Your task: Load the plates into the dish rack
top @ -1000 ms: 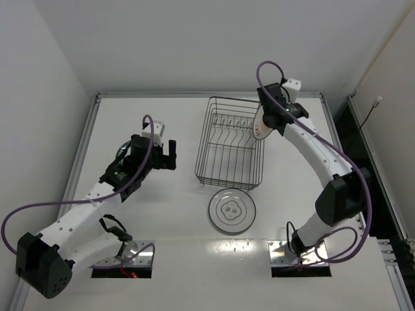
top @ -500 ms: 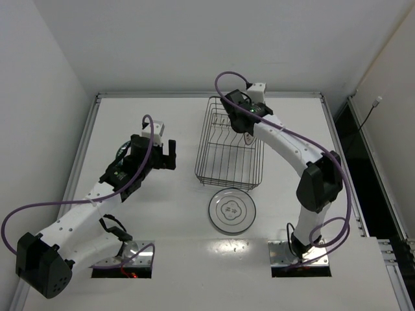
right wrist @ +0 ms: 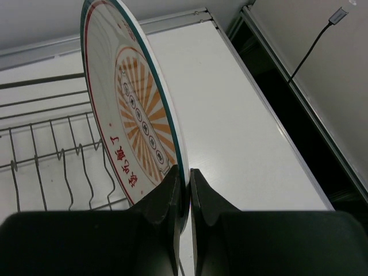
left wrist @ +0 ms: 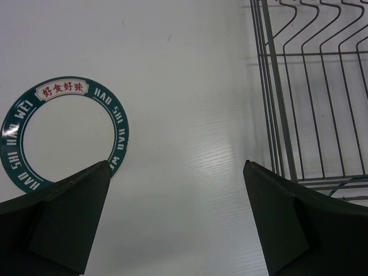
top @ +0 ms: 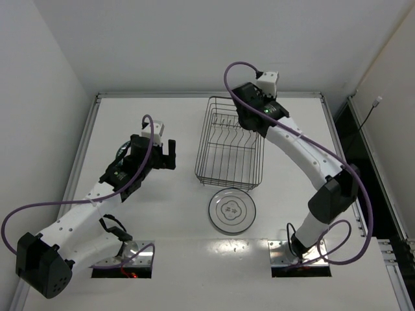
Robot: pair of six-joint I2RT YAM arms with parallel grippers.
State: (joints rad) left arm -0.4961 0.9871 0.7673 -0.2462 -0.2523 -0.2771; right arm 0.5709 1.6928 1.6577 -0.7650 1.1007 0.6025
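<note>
While the orange plate (right wrist: 135, 109) hangs on edge over the far end of the rack (top: 230, 146), the items stand thus. Worktop (top: 168, 220): white and glossy. Rack: dark wire, right of centre toward the far edge, with a row of tines inside. Likely hazard: the plate is pinched only at its lower rim, so it may swing or slip in the hold. If its edge meets a tine top rather than a gap, it could skid, fall flat or shove the light rack along. Grey plate (top: 231, 210): flat, just on the near side of the rack, not yet loaded. Likely hazard: lying flat on a smooth top, its rim offers little to grip. Right gripper (right wrist: 183, 172): closed to a sliver on the orange plate's rim, the plate near upright with a slight lean. Left gripper (left wrist: 177, 165): spread wide and holding nothing, over bare worktop left of the rack. Green ring (left wrist: 118, 123): lettered, flat on the worktop, its lower arc hidden behind a finger. Obscured: from above, the right arm covers the orange plate, so the slot beneath it cannot be told. The right wrist view crops the plate's top.
</note>
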